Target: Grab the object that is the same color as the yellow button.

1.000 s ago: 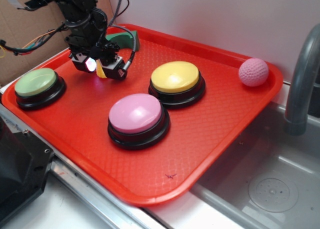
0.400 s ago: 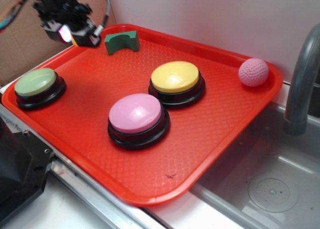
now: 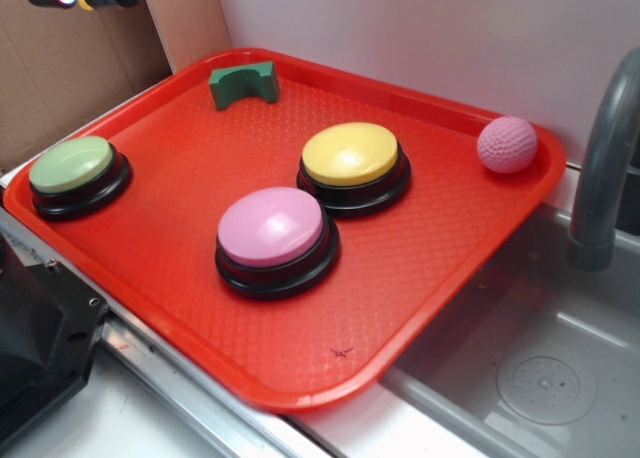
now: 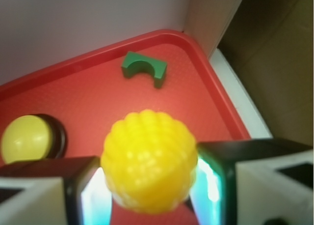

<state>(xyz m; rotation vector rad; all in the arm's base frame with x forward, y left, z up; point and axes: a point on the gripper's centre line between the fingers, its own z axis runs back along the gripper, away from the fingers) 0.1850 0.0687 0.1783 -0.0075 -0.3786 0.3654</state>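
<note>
Tool (image 4: 149, 185) grips the corn (image 4: 148, 158), lifted above the tray's corner.

Its two pads clamp the bumpy yellow corn on either side. Below lies the red tray (image 3: 420, 278): green arch (image 3: 242, 84) at 11 o'clock, yellow button (image 3: 352, 164) near centre, pink button (image 3: 274, 238) just beside it at 7, green button (image 3: 76, 175) at 9, pink ball (image 3: 506, 144) at 2. Cardboard and a pale wall stand behind; a grey sink (image 3: 540, 378) with faucet (image 3: 603, 168) lies at 4.

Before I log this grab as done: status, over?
Gripper shut on corn cob, lifted high above red tray. Yellow button untouched on tray. Nothing in the way.
</note>
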